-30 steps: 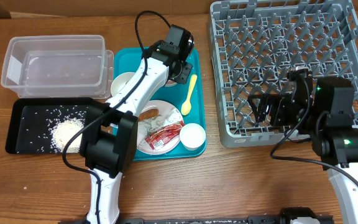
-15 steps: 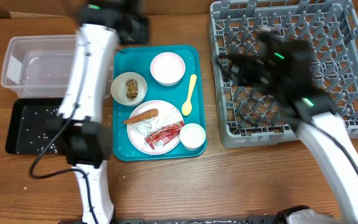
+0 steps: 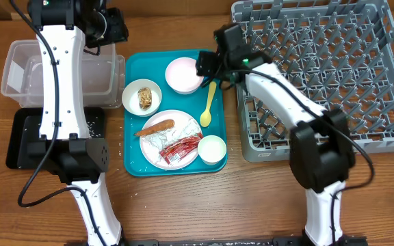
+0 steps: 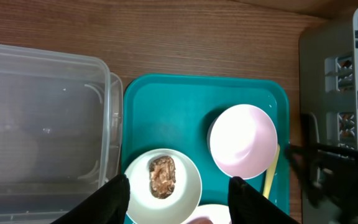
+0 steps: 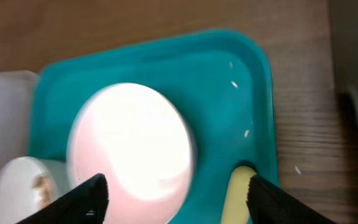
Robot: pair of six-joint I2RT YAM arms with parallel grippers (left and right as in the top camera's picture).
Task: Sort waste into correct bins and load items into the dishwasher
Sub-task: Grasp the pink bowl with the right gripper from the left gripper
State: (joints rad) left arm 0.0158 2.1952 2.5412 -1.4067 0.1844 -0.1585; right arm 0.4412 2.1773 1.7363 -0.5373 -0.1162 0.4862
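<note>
A teal tray (image 3: 134, 65) holds a pink bowl (image 3: 185, 74), a white bowl with food scraps (image 3: 142, 97), a yellow spoon (image 3: 207, 106), a plate (image 3: 157, 156) with a carrot and a red wrapper (image 3: 180, 149), and a small white cup (image 3: 212, 149). My right gripper (image 3: 207, 65) is open over the tray's back right, between the pink bowl (image 5: 132, 143) and the spoon (image 5: 235, 193). My left gripper (image 3: 111, 29) is open and high at the back left. In its wrist view the open fingers (image 4: 180, 199) frame the white bowl (image 4: 162, 180) far below.
A grey dish rack (image 3: 320, 68) stands at the right. A clear plastic bin (image 3: 60, 75) sits left of the tray, and a black tray with rice (image 3: 19, 137) lies in front of it, partly hidden by the left arm.
The left arm swung from over the tray up to the back left. The right arm moved from the rack's front across to the tray's back right, by the pink bowl.
</note>
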